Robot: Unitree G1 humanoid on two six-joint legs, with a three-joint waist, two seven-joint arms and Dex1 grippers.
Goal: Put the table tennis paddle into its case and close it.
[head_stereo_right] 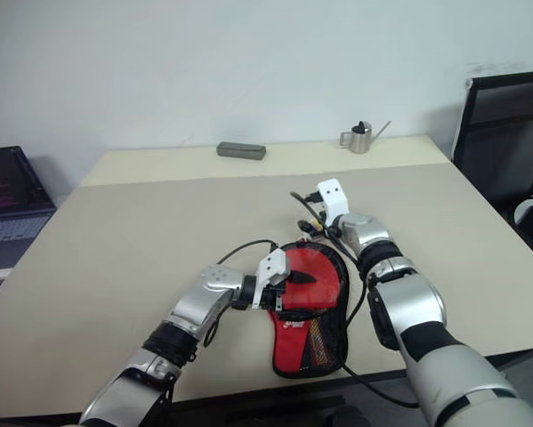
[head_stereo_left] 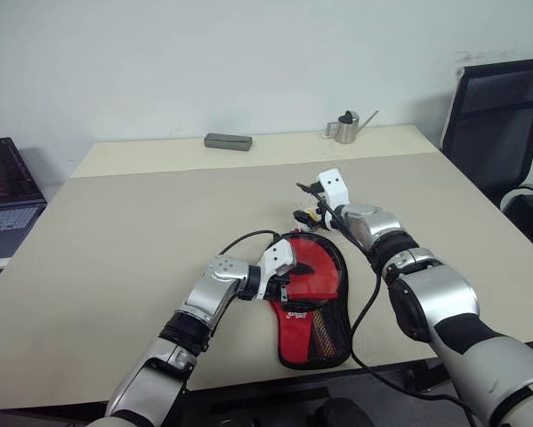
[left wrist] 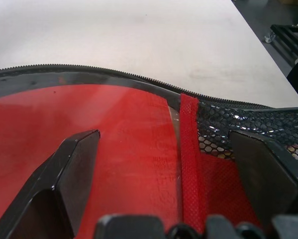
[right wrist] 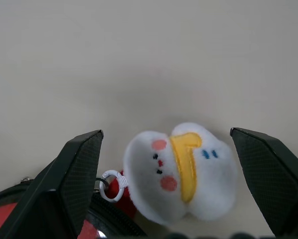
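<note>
Paddle [head_stereo_right: 312, 271] sits inside open case [head_stereo_right: 311, 342], center-bottom of frame. Left gripper [head_stereo_right: 288, 285] spread over it; right gripper [right wrist: 166, 184] spread around duck charm [right wrist: 181, 172]. Closing step: next, grab charm, pull zip shut.

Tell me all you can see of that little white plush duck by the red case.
The small white plush duck charm has a yellow scarf, pink cheeks and tiny blue and black stitched marks. It looks soft and fluffy. A white ring and red loop tie it to the black-trimmed edge of the red fabric paddle case. It lies on the beige table just beyond the case's round end, between the open black fingers of the right gripper, which do not touch it.
</note>
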